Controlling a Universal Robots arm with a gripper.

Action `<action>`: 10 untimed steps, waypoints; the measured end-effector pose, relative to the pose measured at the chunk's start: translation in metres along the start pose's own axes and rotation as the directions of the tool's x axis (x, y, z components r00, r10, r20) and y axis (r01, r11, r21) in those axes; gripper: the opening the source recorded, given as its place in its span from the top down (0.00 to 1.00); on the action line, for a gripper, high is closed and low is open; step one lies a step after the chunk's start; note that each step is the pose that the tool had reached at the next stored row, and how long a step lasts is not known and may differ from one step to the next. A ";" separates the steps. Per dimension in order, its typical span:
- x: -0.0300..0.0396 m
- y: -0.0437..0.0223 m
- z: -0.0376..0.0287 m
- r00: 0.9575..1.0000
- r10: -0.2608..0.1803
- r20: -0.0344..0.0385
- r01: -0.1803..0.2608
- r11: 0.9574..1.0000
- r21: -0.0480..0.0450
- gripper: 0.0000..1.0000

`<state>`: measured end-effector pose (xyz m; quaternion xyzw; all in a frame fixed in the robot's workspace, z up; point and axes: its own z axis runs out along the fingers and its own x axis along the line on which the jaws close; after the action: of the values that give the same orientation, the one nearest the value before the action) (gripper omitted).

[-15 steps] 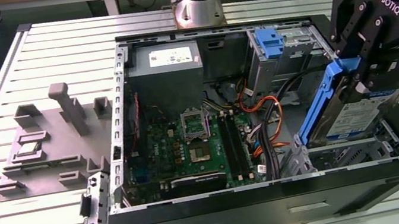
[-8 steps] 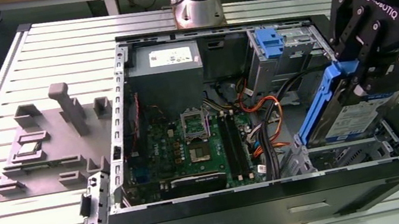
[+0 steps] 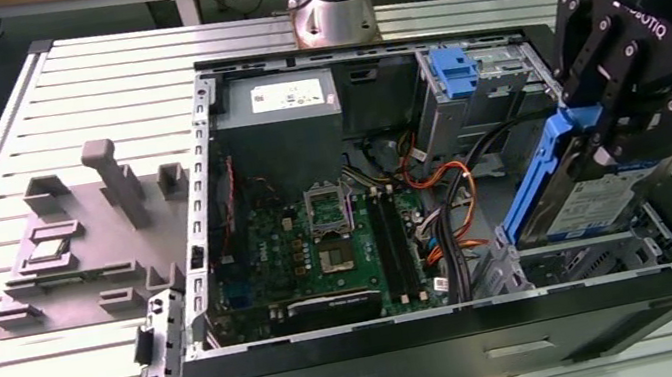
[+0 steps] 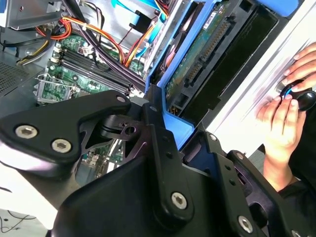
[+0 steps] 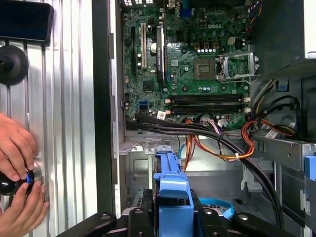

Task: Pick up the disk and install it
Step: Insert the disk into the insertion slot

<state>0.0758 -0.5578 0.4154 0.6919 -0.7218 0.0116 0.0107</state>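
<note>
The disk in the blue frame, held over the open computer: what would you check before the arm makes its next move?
1. Grip: the end effector is shut on the disk: ok.
2. Disk seated in the case: not ok; it is held tilted over the corner at the exterior view's right.
3. Cables out of the way: cannot tell; black and orange bundles run close to the disk.
4. Person's hands away from the work: ok; they are on a knob on the table, outside the case.
5. Disk's connector side unharmed: cannot tell.
</note>
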 end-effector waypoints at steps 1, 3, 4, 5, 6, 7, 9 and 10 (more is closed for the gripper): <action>0.0001 0.0000 0.0005 1.000 0.000 0.000 0.000 1.000 0.000 0.64; 0.0004 0.0000 0.0015 1.000 0.001 0.000 -0.001 1.000 0.000 0.64; 0.0005 0.0000 0.0021 1.000 0.001 0.000 -0.001 1.000 0.000 0.64; 0.0007 0.0000 0.0026 1.000 0.001 0.000 -0.001 1.000 0.000 0.64; 0.0008 0.0000 0.0032 1.000 0.001 0.000 -0.001 1.000 0.000 0.64; 0.0009 0.0000 0.0039 1.000 0.001 0.000 -0.001 1.000 0.000 0.64; 0.0012 0.0000 0.0051 1.000 0.002 0.000 -0.002 1.000 0.000 0.64; 0.0014 0.0000 0.0058 1.000 0.002 0.000 -0.002 1.000 0.000 0.64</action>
<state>0.0758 -0.5593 0.4097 0.6913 -0.7224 0.0116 0.0107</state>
